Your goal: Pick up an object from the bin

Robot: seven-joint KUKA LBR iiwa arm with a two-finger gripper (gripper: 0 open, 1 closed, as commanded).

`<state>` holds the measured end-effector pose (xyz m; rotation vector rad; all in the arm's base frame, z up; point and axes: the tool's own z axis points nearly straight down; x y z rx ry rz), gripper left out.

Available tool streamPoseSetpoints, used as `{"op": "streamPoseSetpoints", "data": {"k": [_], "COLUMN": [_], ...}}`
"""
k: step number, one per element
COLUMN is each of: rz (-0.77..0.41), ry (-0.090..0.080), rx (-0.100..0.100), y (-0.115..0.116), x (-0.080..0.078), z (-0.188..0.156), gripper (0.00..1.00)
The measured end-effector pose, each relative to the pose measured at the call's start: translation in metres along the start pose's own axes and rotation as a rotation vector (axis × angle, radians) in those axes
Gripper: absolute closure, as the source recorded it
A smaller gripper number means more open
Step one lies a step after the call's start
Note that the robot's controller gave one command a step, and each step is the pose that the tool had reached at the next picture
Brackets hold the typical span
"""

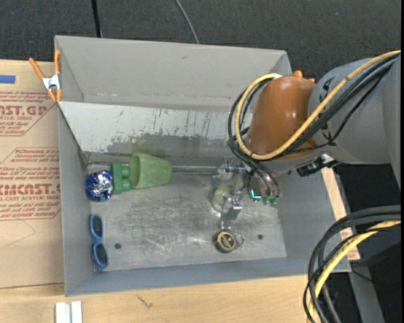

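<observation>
My gripper (229, 204) hangs low over the right half of the bin floor, under the orange-covered wrist. Just in front of it, close to the bin's front wall, lies a small round dark thing with a gold-coloured rim (225, 241); it lies on the floor, just clear of the gripper's tip. Further left a green plastic cup-shaped piece (146, 171) lies on its side against the back wall.
A shiny blue ball (99, 185) rests at the left wall beside the green piece. A pair of small blue sunglasses (97, 241) lies in the front left corner. Bare floor stretches between these and the gripper. The arm and its cables cover the bin's right side.
</observation>
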<state>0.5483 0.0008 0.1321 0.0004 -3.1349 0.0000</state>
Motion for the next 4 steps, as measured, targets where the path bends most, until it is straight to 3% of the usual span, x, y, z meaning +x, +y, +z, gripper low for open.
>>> {"op": "streamPoseSetpoints", "data": {"k": [1,2,3,4], "rz": [0.074,-0.123,-0.122,-0.608], "ry": [-0.007,-0.007,-0.005,-0.013], "rx": [0.0,-0.001,-0.001,0.003], "y": [-0.037,-0.014,-0.014,-0.02], "x": [0.07,0.059,0.06,0.027], "z": [0.046,0.052,0.052,-0.083], "gripper": [0.0,0.0,1.0,1.0]}}
